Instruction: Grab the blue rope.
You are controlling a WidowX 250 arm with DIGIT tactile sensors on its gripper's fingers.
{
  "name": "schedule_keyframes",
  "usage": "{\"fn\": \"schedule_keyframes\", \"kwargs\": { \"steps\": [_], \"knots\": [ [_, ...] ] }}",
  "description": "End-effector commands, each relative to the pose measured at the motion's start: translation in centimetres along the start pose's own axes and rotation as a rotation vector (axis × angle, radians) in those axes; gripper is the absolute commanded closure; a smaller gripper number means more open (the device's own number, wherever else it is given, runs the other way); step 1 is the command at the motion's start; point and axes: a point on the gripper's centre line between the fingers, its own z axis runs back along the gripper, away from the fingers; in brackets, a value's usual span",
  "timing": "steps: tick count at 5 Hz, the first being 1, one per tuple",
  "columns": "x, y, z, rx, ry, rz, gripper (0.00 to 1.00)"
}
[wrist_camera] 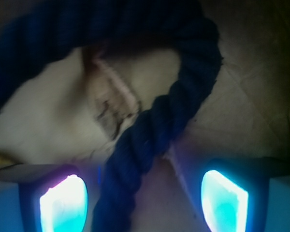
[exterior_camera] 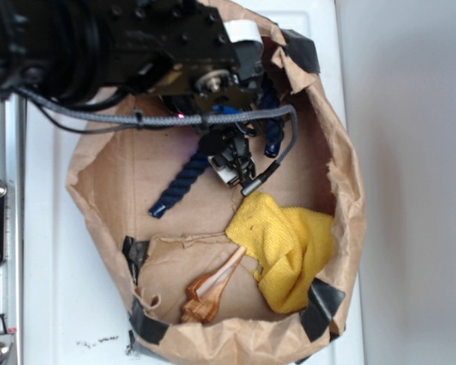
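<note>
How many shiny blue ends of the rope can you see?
2: one end low on the left of the bag, another end on the right beside the gripper. More could be hidden under the arm.

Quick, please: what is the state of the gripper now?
Gripper: open, its two fingers astride the thick dark navy twisted rope, not yet closed on it.

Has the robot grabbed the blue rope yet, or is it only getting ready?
Nearly. Done: the gripper is down over the blue rope inside the paper bag. In hand: the wrist view shows the rope running between the two glowing fingertips, which stand apart. Left: squeezing shut and lifting; the rope lies on the bag floor.
</note>
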Motion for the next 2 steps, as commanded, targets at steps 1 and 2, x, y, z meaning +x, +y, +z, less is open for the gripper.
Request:
{"fn": "schedule_keyframes", "kwargs": {
  "steps": [1, 2],
  "knots": [
    [0.18, -2.55, -0.98, 0.029, -0.068, -0.003, 0.00],
    [0.10, -2.51, -1.03, 0.036, -0.034, 0.018, 1.00]
  ]
}}
